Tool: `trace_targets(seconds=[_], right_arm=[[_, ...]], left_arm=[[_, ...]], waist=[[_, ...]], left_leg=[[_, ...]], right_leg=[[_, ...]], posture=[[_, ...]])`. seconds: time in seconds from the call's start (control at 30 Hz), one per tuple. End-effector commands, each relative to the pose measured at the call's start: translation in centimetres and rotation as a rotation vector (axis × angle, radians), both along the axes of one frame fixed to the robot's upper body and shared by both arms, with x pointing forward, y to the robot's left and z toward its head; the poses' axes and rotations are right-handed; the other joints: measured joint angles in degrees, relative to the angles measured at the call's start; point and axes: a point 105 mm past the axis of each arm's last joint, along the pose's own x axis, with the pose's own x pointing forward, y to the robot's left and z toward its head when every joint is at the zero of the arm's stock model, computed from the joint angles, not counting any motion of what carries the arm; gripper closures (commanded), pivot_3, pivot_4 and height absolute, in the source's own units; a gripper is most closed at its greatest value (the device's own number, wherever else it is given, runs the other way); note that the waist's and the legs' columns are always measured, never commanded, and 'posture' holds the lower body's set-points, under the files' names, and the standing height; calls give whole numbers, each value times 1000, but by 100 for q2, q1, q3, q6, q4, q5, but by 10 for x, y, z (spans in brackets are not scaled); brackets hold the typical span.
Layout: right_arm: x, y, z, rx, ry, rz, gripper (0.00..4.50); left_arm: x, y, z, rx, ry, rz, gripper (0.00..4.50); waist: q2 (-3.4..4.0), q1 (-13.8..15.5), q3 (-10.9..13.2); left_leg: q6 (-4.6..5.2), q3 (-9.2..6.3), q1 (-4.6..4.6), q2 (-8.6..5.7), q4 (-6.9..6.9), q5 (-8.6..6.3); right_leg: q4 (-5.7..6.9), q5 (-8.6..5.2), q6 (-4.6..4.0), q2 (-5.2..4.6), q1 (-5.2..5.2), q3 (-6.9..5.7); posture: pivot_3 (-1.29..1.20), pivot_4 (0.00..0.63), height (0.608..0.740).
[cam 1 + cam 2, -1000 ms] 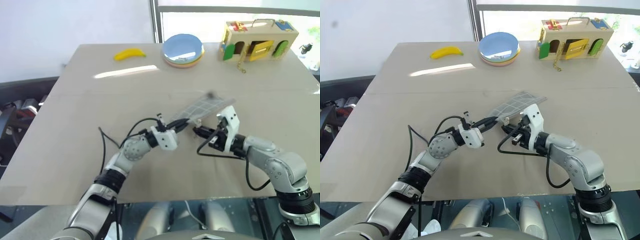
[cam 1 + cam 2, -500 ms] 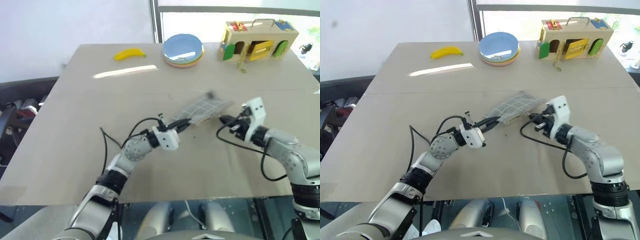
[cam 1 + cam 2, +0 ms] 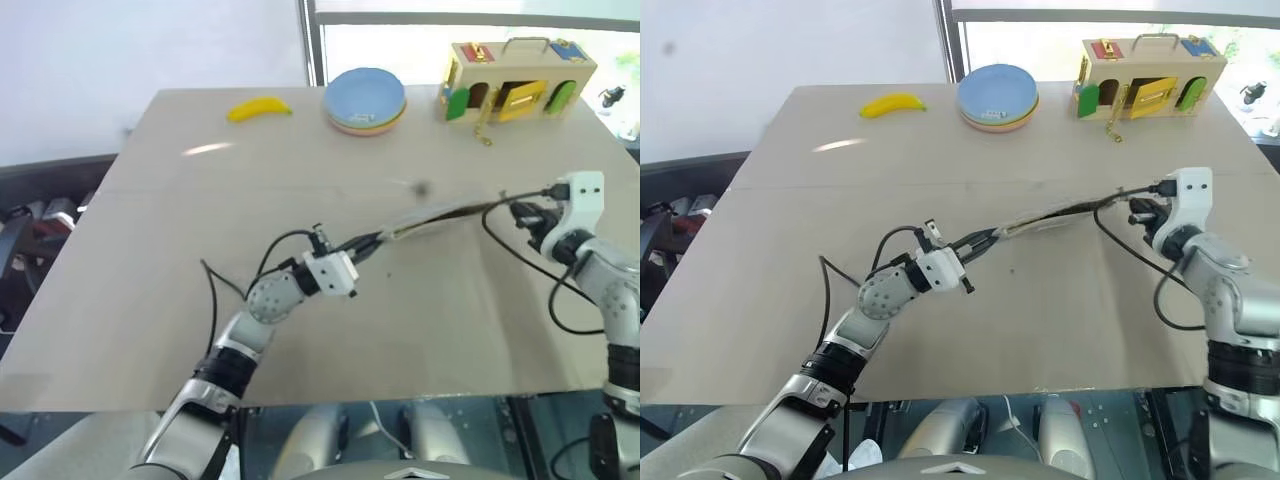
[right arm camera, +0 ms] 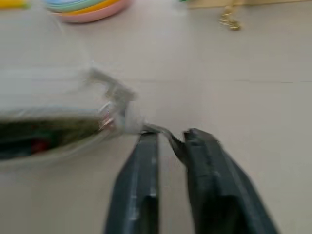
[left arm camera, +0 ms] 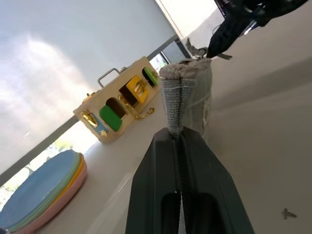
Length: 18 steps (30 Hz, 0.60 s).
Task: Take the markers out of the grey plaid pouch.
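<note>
The grey plaid pouch (image 3: 440, 215) hangs edge-on above the table, stretched between my two grippers. My left gripper (image 3: 368, 243) is shut on its near end, and the left wrist view shows the fabric pinched between the fingers (image 5: 161, 161). My right gripper (image 3: 520, 212) is at the far right end. Its fingers (image 4: 141, 185) stand a little apart, with the zipper pull (image 4: 161, 130) lying at their tips. Through the pouch's open slit (image 4: 48, 131), the markers show as dark shapes with a red spot (image 4: 39, 145).
A banana (image 3: 259, 108), a stack of coloured plates (image 3: 366, 99) and a wooden latch box (image 3: 520, 80) sit along the table's far edge. The tan table (image 3: 150, 250) spreads wide on my left.
My right gripper has swung out to the right along the pouch, and its fingers have parted. The pouch has turned from flat to edge-on. The left gripper kept its place and grip.
</note>
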Motion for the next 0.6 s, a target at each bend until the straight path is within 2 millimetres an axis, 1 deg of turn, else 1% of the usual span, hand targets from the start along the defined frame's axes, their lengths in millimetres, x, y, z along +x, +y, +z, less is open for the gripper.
trace_targets(seconds=[0.03,0.1,0.2,0.27,0.33,0.4,0.43,0.47,0.5,0.6], right_arm=[[-16,22,22,18,-52,161,2153],[-22,28,28,28,-67,215,2153],[-25,37,38,51,-101,258,2153],[-28,47,38,60,-94,296,2153],[-28,53,32,45,-72,314,2666],[-24,54,23,22,-52,309,3456],[-21,55,18,18,-45,302,3761],[-17,55,15,18,-41,295,4311],[-13,54,13,19,-43,285,4473],[-4,52,5,5,-44,270,4473]], left_arm=[[-4,-2,12,-43,-23,-14,4500],[-4,-2,12,-43,-19,-17,4500],[-4,-3,12,-43,-15,-22,4500],[-5,-4,11,-43,-13,-27,4500],[-5,-5,12,-44,-13,-31,4500],[-5,-6,12,-47,-13,-38,4500],[-6,-7,13,-48,-13,-43,4500],[-6,-8,13,-50,-10,-47,4500],[-7,-9,12,-50,-7,-53,4500],[-12,-14,12,-54,2,-91,4500]], waist=[[0,-7,0],[0,-7,0],[0,0,0],[0,2,0],[0,8,0],[0,13,0],[-1,12,-1],[-1,13,-1],[-1,13,-1],[-1,13,-1]], left_leg=[[0,1,0,0,1,0],[0,2,0,0,2,0],[0,1,0,0,2,0],[0,1,0,0,2,0],[0,1,0,0,2,0],[0,0,0,0,1,0],[0,1,0,0,2,0],[0,1,0,0,2,0],[0,2,0,0,2,0],[0,3,0,-1,3,0]], right_leg=[[0,0,0,0,0,1],[1,0,0,0,0,1],[1,0,0,0,0,0],[1,0,0,0,0,1],[0,0,0,-1,0,1],[0,0,0,-1,0,0],[0,0,0,0,0,0],[0,0,0,0,0,1],[0,0,0,-1,0,1],[1,0,0,-1,0,0]], posture=[[0,150,740],[0,150,740],[0,150,740],[0,150,740],[0,150,740],[0,150,740],[0,150,740],[0,150,740],[0,150,740],[0,150,740]])
